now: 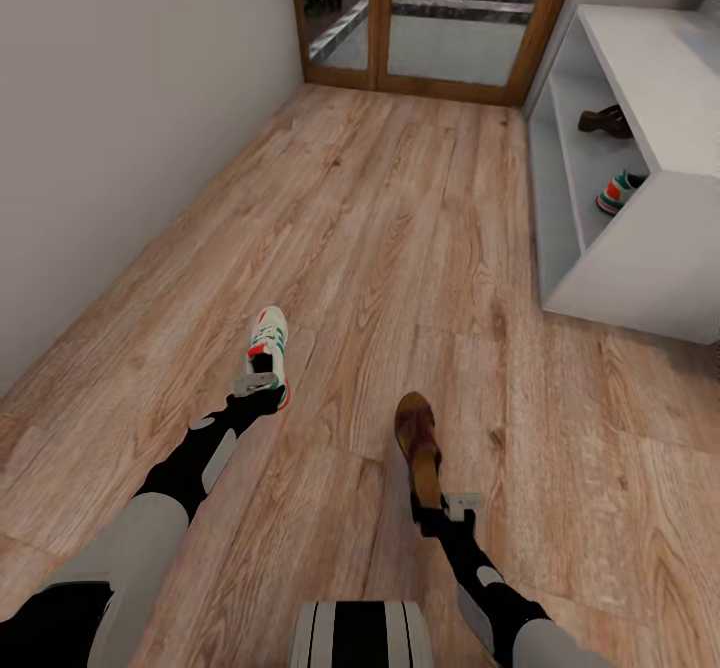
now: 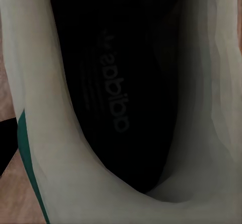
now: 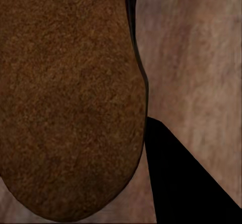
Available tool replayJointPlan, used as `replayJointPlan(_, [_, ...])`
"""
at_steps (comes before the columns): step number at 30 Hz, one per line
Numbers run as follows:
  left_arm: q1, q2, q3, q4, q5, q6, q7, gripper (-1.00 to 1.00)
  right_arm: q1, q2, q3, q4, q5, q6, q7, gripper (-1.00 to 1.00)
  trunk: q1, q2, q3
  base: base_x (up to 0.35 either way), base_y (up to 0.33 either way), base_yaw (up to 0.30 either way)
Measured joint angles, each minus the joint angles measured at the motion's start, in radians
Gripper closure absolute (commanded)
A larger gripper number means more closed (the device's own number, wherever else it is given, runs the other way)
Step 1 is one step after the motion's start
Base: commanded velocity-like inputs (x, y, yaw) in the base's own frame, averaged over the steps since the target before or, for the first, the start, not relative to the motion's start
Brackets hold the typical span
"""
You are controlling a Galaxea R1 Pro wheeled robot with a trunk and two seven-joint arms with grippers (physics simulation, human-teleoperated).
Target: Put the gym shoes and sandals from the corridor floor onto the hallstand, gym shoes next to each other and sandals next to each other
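Sneaker (image 1: 270, 346), cream-white with green stripes and red accents, held above the wood floor (image 1: 400, 248) at the end of the left gripper (image 1: 258, 385), whose fingers are clamped on its heel end; toe pointing away from the robot. Left wrist view: the dark inside of this sneaker (image 2: 111, 93) with a faint printed logo on the insole, pale lining around it and a green stripe at one edge. Brown sandal (image 1: 418, 446), held by the right gripper (image 1: 447, 508) at its near end, fingers closed on it, its length running away from the robot over the floor and its toe farthest out. Right wrist view: the suede-like brown surface of the sandal (image 3: 70, 98) close to the lens, floor planks (image 3: 196, 48) beyond it, and a black finger (image 3: 181, 183) beside it. Sneaker and sandal well apart, sneaker on the robot's left. White shoe rack (image 1: 640, 248) against the right-hand wall, its open shelf carrying a second brown sandal (image 1: 606, 121) farther back and a second sneaker (image 1: 620, 192) nearer, partly hidden by the rack's top. Wood-framed glass door (image 1: 430, 8) at the far end of the corridor; plain wall (image 1: 120, 98) on the left.
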Motion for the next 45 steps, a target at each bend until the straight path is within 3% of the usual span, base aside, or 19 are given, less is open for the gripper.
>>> replayJointPlan(4, [0.0,0.0,0.0,0.0,0.0,0.0,0.0,1.0,0.0,0.0,0.001,-0.152,0.0,0.088,0.0,1.0,-0.002,0.001,0.015,0.0,0.0,0.0])
replayJointPlan(6, [0.0,0.0,0.0,0.0,0.0,0.0,0.0,1.0,0.0,0.0,0.002,-0.235,0.0,0.195,0.0,1.0,-0.003,0.001,0.023,0.0,0.0,0.0])
replayJointPlan(7, [0.0,0.0,0.0,0.0,0.0,0.0,0.0,1.0,0.0,0.0,0.002,-0.297,0.001,0.292,0.0,1.0,-0.003,0.002,0.027,0.0,0.0,0.0])
replayJointPlan(8, [0.0,-0.001,0.0,0.001,0.001,0.0,0.0,1.0,-0.001,0.0,0.004,-0.406,0.001,0.441,0.001,1.0,-0.003,0.002,0.031,0.0,0.0,0.0])
replayJointPlan(12, [0.0,-0.001,0.0,0.001,0.001,0.0,0.0,1.0,-0.002,0.0,0.005,-0.576,0.006,0.544,0.001,1.0,-0.005,0.003,0.046,0.0,0.0,0.0])
replayJointPlan(22, [0.0,-0.003,-0.001,0.001,0.0,0.0,0.0,1.0,-0.002,0.0,0.005,-0.661,0.01,0.566,-0.066,1.0,-0.01,0.005,0.085,0.0,0.0,0.0])
replayJointPlan(24, [0.001,-0.004,-0.002,0.001,0.001,0.0,0.0,1.0,-0.002,0.002,0.006,-0.765,0.004,0.566,-0.071,1.0,-0.011,0.006,0.093,0.0,0.0,0.0])
replayJointPlan(28, [0.001,-0.005,-0.003,0.001,0.001,0.0,0.0,1.0,-0.002,0.002,0.008,-0.884,0.002,0.566,-0.072,1.0,-0.013,0.007,0.111,0.0,0.0,0.0])
replayJointPlan(45, [0.003,-0.003,0.0,0.004,0.001,0.005,0.002,1.0,-0.002,0.001,0.01,-0.896,0.006,0.565,-0.071,1.0,-0.02,0.011,0.194,0.0,0.0,0.0])
